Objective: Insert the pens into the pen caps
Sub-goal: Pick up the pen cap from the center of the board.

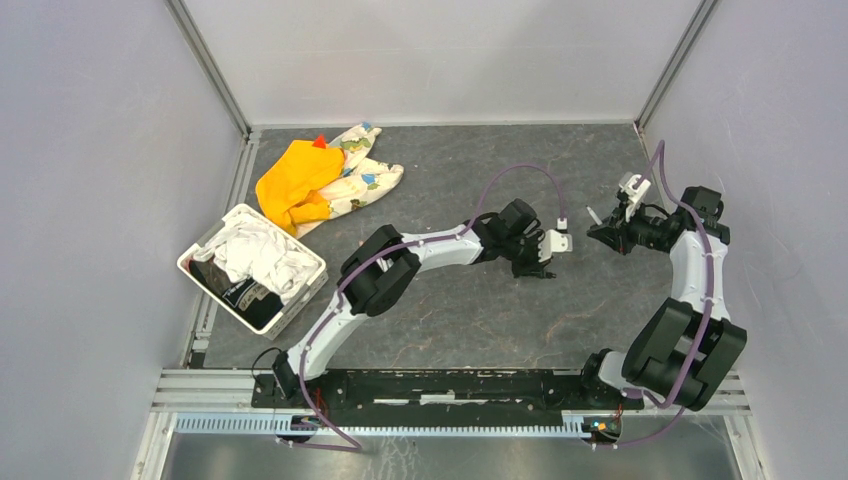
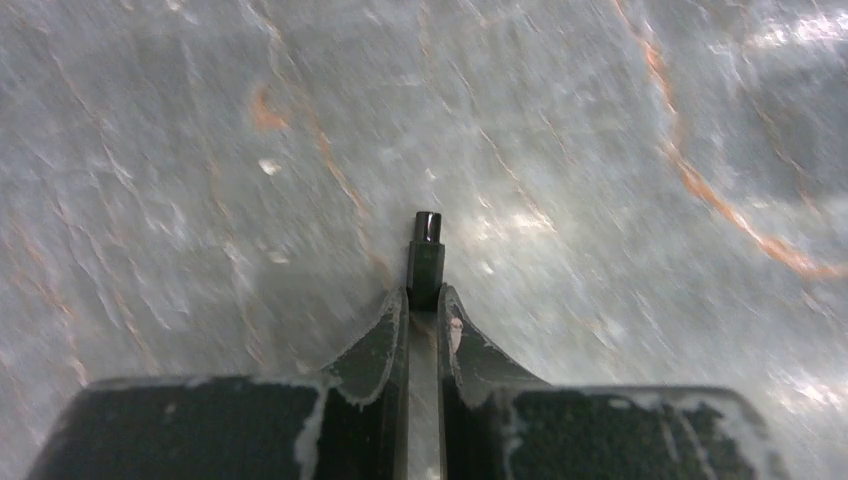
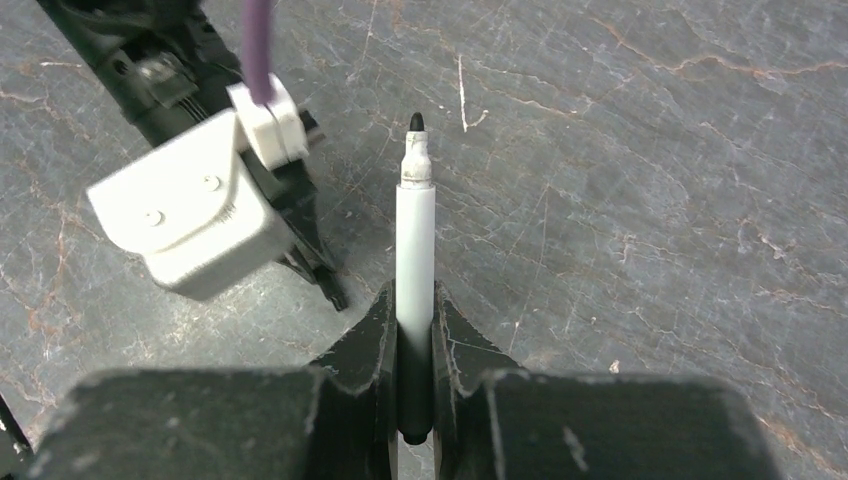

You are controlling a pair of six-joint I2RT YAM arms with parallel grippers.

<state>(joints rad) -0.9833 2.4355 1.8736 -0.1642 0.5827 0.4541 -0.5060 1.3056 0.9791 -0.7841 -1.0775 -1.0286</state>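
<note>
The left gripper [image 2: 425, 296] is pinched narrow on a black pen cap [image 2: 426, 262]. The cap sticks out past the fingertips toward 12 o'clock in the left wrist view and hangs low above the dark marbled table [image 1: 455, 320]. The right gripper [image 3: 413, 300] is clamped on a pen [image 3: 415, 225] with a white barrel. The jaws grip the rear part of the barrel, and the black tip points to 12 o'clock in the right wrist view, clear of the fingers. In that view the left arm's white wrist camera [image 3: 190, 215] sits at about 8 to 9 o'clock from the pen tip, close but apart. From above, both grippers face each other just right of centre, near one another without touching. A white bin [image 1: 296, 303] of white and black fabric stands at 9 o'clock. An orange cloth [image 1: 290, 185] and a patterned cloth [image 1: 362, 172] lie together at 11 o'clock.
</note>
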